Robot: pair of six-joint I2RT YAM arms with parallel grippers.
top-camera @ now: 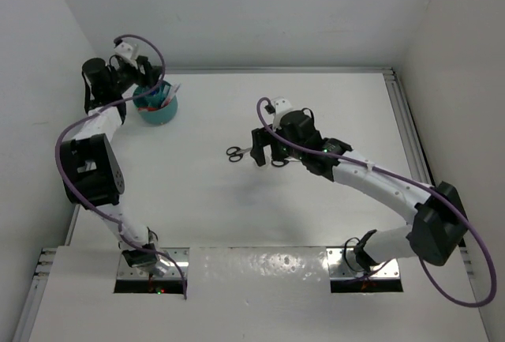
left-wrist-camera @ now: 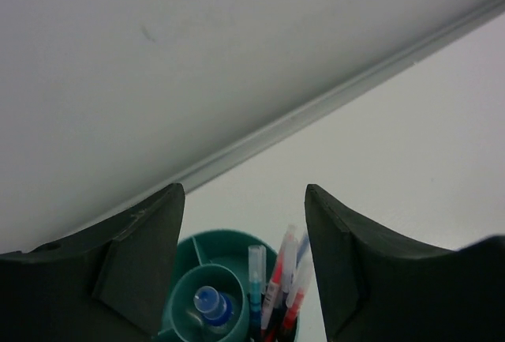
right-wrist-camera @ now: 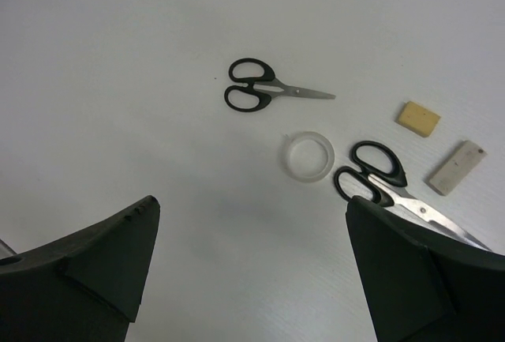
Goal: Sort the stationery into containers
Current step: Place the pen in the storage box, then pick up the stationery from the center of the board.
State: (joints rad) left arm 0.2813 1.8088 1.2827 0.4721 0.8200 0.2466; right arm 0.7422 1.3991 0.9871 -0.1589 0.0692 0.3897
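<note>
The left tool [left-wrist-camera: 243, 192] is hovering directly above the round teal organiser [left-wrist-camera: 207, 246], which is sitting close to the far left corner of the surface [top-camera: 316, 105]. Its fingers are standing wide apart and are gripping nothing. Inside the organiser, a small blue-capped bottle [left-wrist-camera: 211, 302] is standing in the central cup. In the outer compartment just beside that cup, a clear pen [left-wrist-camera: 256, 267], red pens [left-wrist-camera: 278, 277] and a blue pen [left-wrist-camera: 301, 249] are leaning together with their ends rising above the rim. The other compartments are mostly hidden by the tool's fingers.

The right tool [right-wrist-camera: 252, 200] is hanging over the middle of the surface, fingers spread and empty. Below it, one pair of black-handled scissors [right-wrist-camera: 256, 93] is lying closed and apart from the rest. A clear tape roll [right-wrist-camera: 289, 157] is lying flat just beside the handles of a second pair of scissors [right-wrist-camera: 379, 180]. A beige eraser [right-wrist-camera: 418, 118] and a small pale piece [right-wrist-camera: 456, 167] are lying near that second pair, touching neither it nor each other.
</note>
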